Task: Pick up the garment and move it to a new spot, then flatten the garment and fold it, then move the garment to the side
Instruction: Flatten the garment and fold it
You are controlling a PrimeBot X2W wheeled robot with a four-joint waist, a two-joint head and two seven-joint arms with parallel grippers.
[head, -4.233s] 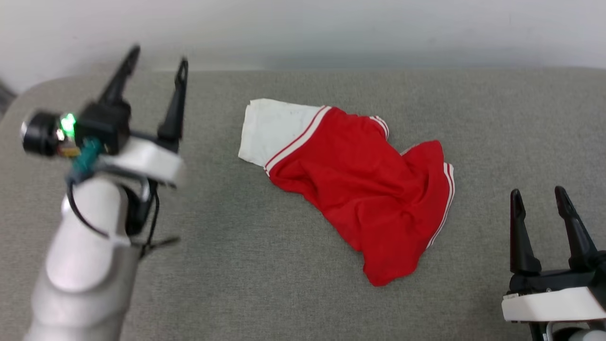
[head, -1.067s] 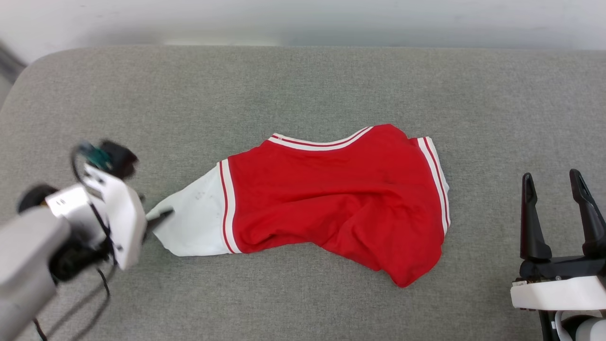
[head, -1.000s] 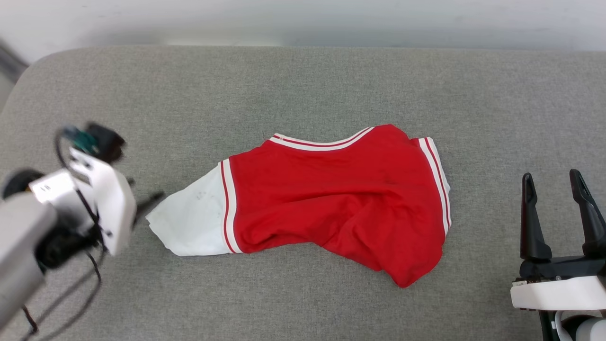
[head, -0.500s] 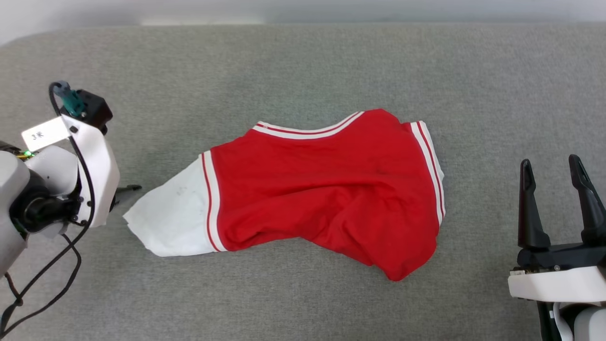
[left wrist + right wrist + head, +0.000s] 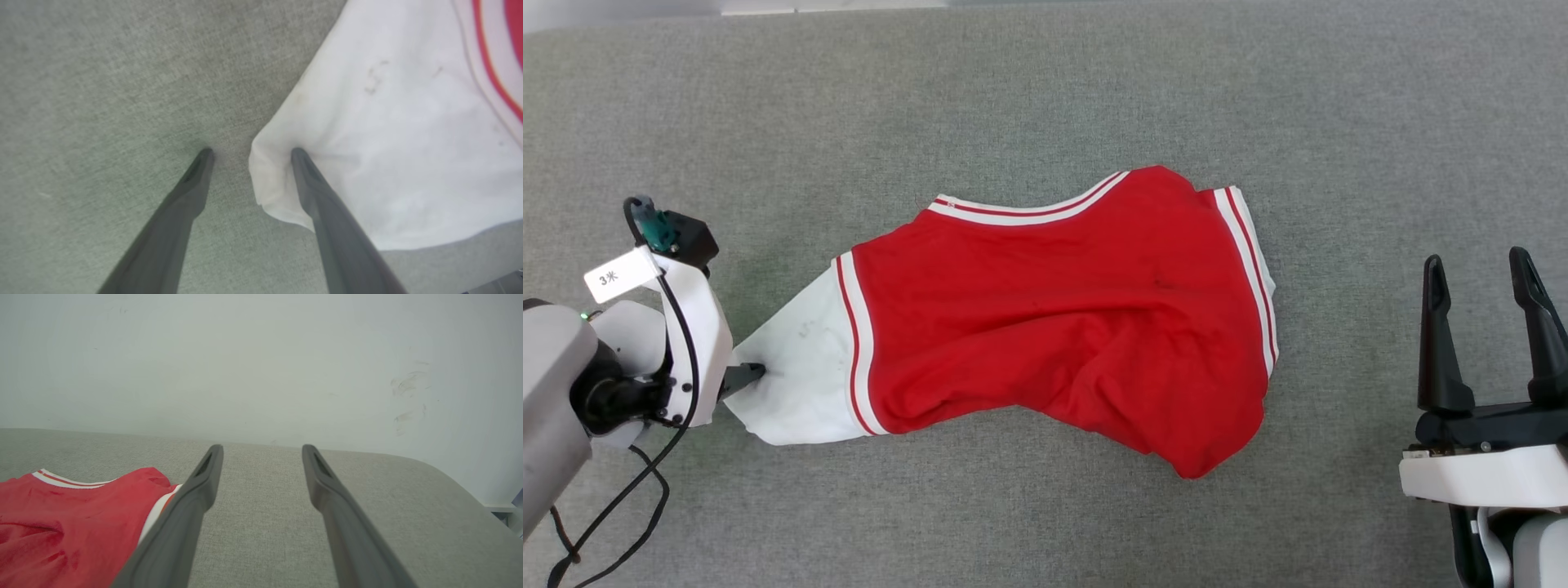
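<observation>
where garment (image 5: 1054, 310) lies crumpled, grey cushion (image 5: 1045, 82) surrounds it.

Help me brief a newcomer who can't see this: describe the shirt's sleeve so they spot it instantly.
On the grey cushion lies a crumpled red shirt. At its left end, toward the left tool, a sleeve sticks out. It is the only plain white panel showing, joined to the red by a red-and-white stripe.
</observation>
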